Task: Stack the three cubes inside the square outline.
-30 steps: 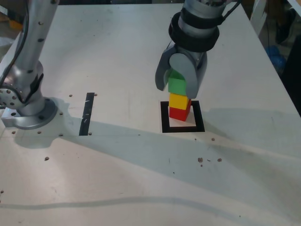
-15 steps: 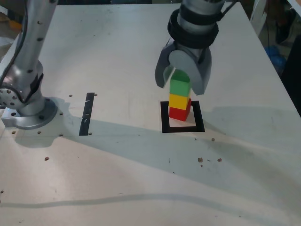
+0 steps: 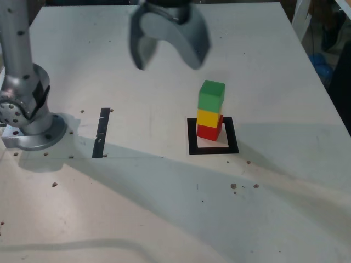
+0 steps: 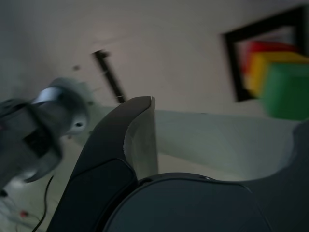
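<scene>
- Your gripper hangs empty with its curved, smooth grey jaws spread wide, above the table and well off toward the exterior view's left of the stack.
- The green cube tops the yellow cube, which sits on the red cube; all three are matte, sharp-edged blocks.
- The tower stands inside the square outline, a thick black frame around a white centre.
- A narrow black tape strip lies flat on the pale, speckled table, near the arm's rounded metal base.
</scene>
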